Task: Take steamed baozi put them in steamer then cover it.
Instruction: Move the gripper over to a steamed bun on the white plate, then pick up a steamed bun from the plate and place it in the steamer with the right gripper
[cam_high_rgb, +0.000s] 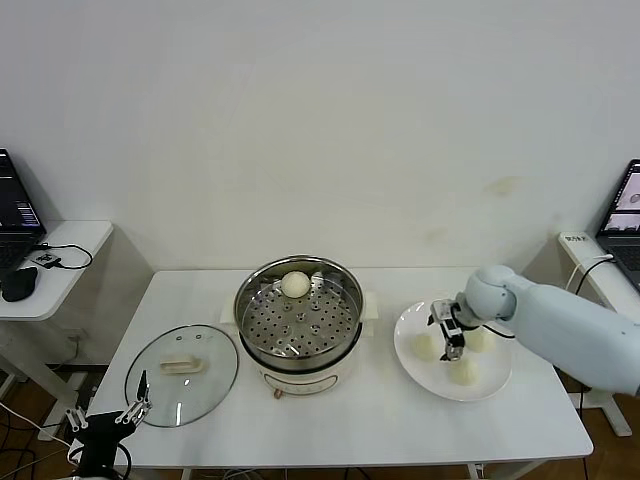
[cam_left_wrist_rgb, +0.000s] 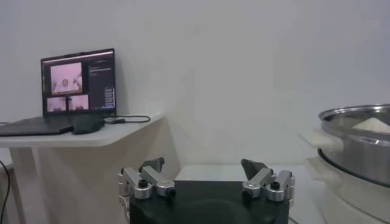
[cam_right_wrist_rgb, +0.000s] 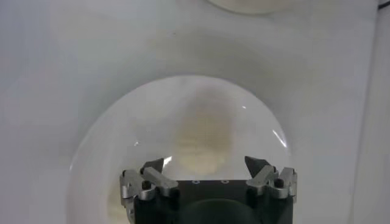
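— Right gripper (cam_high_rgb: 447, 334) hangs over the plate (cam_high_rgb: 492, 385), fingers apart, holding nothing. Left gripper (cam_high_rgb: 138, 407) waits raised by the cover (cam_high_rgb: 183, 374), also spread.

— Baozi?

— One (cam_high_rgb: 295, 284) lies in the steamer (cam_high_rgb: 298, 325), three (cam_high_rgb: 463, 371) on the plate.

1. The steamer (cam_high_rgb: 298, 320) is shiny stainless steel with a perforated tray.
2. The cover (cam_high_rgb: 182, 375), left of the steamer, is clear glass.
3. The baozi (cam_high_rgb: 295, 285) inside the steamer looks smooth, matt dough.
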